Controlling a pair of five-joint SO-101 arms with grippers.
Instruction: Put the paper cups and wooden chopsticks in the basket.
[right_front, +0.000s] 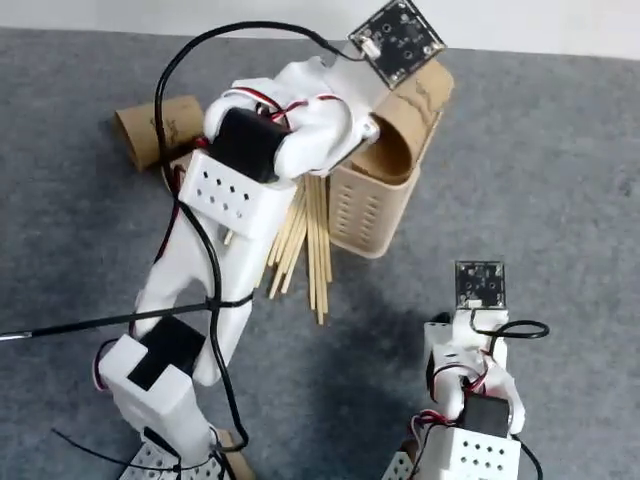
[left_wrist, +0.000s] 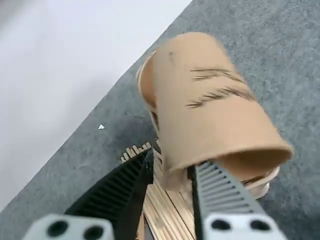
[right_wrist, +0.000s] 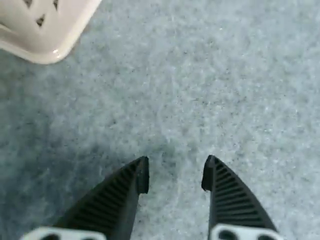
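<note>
My left gripper (right_front: 373, 131) is opening on the rim wall of a tan paper cup (right_front: 412, 112), releasing it tilted over the cream slotted basket (right_front: 368, 218). In the left wrist view the cup (left_wrist: 210, 105) sits between my fingers (left_wrist: 127, 187) at the gripper (left_wrist: 173, 164). A second paper cup (right_front: 160, 130) lies on its side to the left, behind the arm. Wooden chopsticks (right_front: 312, 250) lie fanned on the carpet against the basket's left side, also seen as the chopsticks (left_wrist: 162, 207) below the cup. My right gripper (right_wrist: 175, 175) hangs open over bare carpet near the basket corner (right_wrist: 45, 30).
Grey carpet (right_front: 560, 200) covers the table, and a white wall strip runs along the far edge. The right arm (right_front: 470, 400) sits folded at the near right. Black cables (right_front: 200, 60) loop around the left arm.
</note>
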